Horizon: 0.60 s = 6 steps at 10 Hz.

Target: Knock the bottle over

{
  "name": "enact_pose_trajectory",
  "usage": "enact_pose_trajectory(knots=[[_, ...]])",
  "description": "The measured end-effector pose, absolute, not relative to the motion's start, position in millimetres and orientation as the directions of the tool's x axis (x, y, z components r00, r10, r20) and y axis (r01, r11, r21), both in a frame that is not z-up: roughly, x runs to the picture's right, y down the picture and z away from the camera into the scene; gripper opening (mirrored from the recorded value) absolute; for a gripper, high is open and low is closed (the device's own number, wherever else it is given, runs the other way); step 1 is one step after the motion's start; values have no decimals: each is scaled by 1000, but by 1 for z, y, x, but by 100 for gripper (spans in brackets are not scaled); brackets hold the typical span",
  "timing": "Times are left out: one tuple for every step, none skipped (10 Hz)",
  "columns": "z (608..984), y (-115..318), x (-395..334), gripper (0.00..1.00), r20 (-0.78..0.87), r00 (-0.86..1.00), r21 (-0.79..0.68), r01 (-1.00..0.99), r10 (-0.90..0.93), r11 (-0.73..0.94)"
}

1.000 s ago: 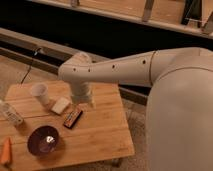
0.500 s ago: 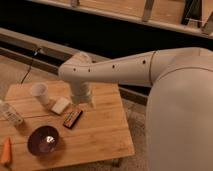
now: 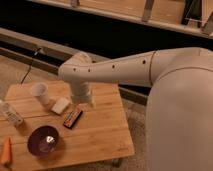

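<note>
The bottle (image 3: 11, 114) is a slim clear one with a pale label, at the left edge of the wooden table (image 3: 105, 135). It appears slanted in the view, and I cannot tell whether it stands or lies. My white arm reaches in from the right and bends down over the table's back middle. The gripper (image 3: 82, 101) is at the arm's lower end, just right of a pale block (image 3: 61, 105) and well to the right of the bottle. A white paper cup (image 3: 40, 92) stands between them, nearer the back.
A snack bar (image 3: 73, 117) lies in front of the gripper. A purple bowl (image 3: 44, 141) sits at the front left, with an orange object (image 3: 6, 150) at the left front edge. A dark rail and a cable run behind the table.
</note>
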<state>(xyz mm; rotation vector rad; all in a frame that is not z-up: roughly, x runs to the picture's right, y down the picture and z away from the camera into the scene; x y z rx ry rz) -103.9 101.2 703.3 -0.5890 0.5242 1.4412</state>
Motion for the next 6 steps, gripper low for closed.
enact_pose_trajectory(knots=[[703,101,-104,65,-655,66,-58,-998,752,37],[703,101,-104,65,-655,66,-58,-998,752,37],[703,101,-104,65,-655,67,-58,-998,753,39],[704,99,-104,65,-650,71,-57,-997,757,45],[704,96,-110,65,-639,91,-66,-996,764,63],[705,94,-115,65,-632,112,-77,-994,766,81]])
